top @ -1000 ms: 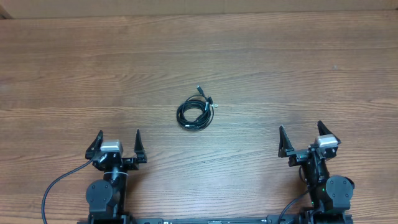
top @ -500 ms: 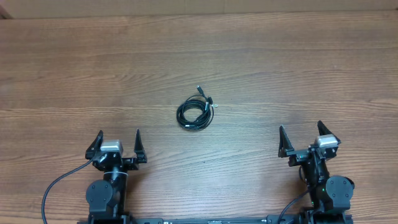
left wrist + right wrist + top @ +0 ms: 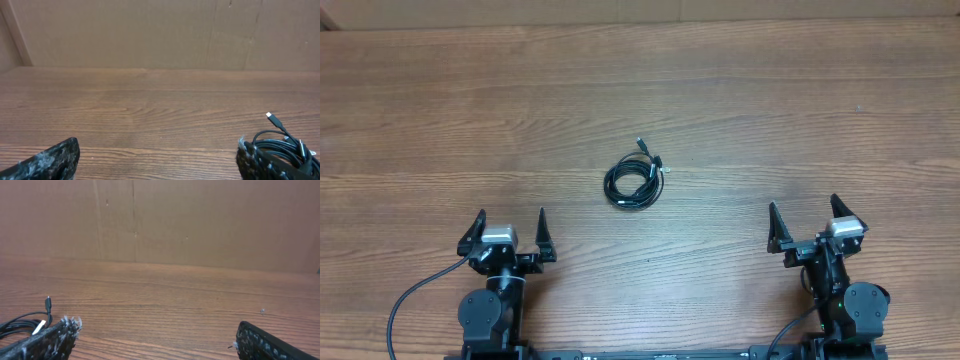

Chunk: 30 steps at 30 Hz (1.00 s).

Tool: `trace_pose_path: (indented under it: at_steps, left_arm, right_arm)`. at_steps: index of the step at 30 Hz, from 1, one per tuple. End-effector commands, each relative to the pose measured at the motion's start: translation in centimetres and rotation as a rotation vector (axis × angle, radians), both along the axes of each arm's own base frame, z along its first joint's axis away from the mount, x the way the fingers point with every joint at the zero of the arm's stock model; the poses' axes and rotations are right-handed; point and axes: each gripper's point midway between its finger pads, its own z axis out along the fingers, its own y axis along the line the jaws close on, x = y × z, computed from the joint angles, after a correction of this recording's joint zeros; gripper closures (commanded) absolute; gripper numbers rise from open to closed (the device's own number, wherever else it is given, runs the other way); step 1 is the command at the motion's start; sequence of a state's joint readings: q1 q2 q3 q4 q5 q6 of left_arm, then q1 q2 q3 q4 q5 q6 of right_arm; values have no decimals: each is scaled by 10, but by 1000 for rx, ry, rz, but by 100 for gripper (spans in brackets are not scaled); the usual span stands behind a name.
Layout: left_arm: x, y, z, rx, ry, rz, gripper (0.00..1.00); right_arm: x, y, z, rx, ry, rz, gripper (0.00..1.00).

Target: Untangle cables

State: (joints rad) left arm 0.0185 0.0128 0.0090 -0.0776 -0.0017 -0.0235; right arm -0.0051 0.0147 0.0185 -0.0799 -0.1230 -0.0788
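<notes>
Your worktop [image 3: 790,110]: brown wood-grain surface, grain running left to right, evenly lit. Along the worktop's far edge you have a plain brown cardboard wall [image 3: 125,30], upright, with vertical seams.

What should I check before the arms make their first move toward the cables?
1. Cables located: ok, one small coil on the table, between the two arms.
2. Left pincer open and empty: ok.
3. Right pincer open and empty: ok.
4. Plug ends visible: ok, they poke out at the coil's far side.
5. Number of cables and how they cross: cannot tell.
</notes>
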Motion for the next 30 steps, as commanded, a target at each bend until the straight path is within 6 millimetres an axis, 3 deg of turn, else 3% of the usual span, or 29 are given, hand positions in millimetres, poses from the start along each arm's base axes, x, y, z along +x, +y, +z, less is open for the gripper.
trace_pose_path:
  at_steps: [1, 8, 14, 22, 27, 30]
  left_arm:
    - [0, 0, 0, -9, -4, 2, 0]
    - [0, -2, 5, -23, -26, -8, 0]
    - [-4, -43, 23, -224, -77, -241, 0]
    - [-21, -46, 106, -182, -415, -296, 0]
    - [-36, -45, 148, -152, -524, -298, 1]
    - [-50, -45, 185, -32, -579, -277, 0]
  right_arm:
    - [0, -1, -1, -1, -6, -5, 0]
    - [0, -1, -1, -1, -6, -5, 0]
    - [0, -1, -1, -1, -6, -6, 0]
    - [0, -1, -1, -1, -6, -5, 0]
    - [0, -1, -1, -1, -6, -5, 0]
    - [0, -1, -1, -1, -6, -6, 0]
